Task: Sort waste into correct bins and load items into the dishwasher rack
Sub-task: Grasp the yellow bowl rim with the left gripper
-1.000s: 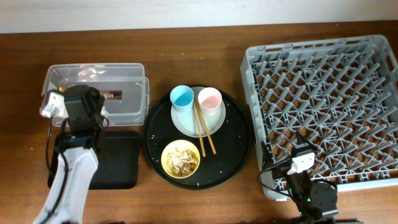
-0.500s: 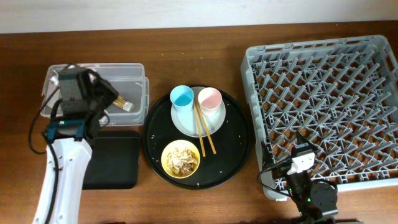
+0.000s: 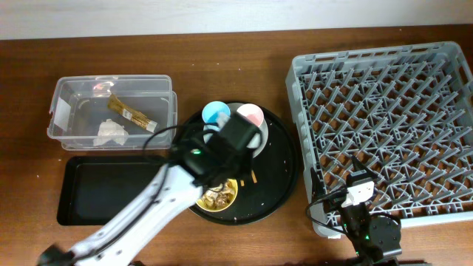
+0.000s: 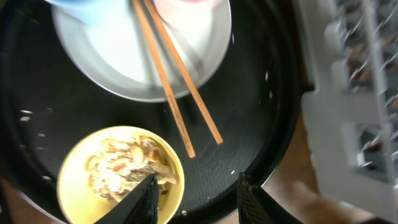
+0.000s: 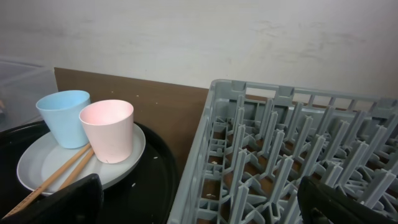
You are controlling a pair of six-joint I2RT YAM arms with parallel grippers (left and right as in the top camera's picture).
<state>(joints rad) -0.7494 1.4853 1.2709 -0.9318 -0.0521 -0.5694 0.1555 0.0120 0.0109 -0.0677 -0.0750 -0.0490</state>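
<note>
The left gripper [image 4: 196, 198] moved from over the tub [image 3: 168, 111] to over the round tray [image 3: 284, 159]; the wrapper [image 3: 131, 114] ended up slanted.

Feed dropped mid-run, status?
Left gripper open over yellow bowl. Right gripper open over rack. Tissue and wrapper in clear tub. Watch chopsticks, tips near bowl rim.

- Brown wooden table [image 3: 222, 55] carries everything.
- Clear plastic tub [image 3: 77, 111] sits at the far left.
- Black rectangular tray [image 3: 96, 188] lies just in front of the tub.
- Round black tray [image 3: 284, 159] rests at centre.
- Grey dishwasher rack [image 3: 384, 96] fills the right side.
</note>
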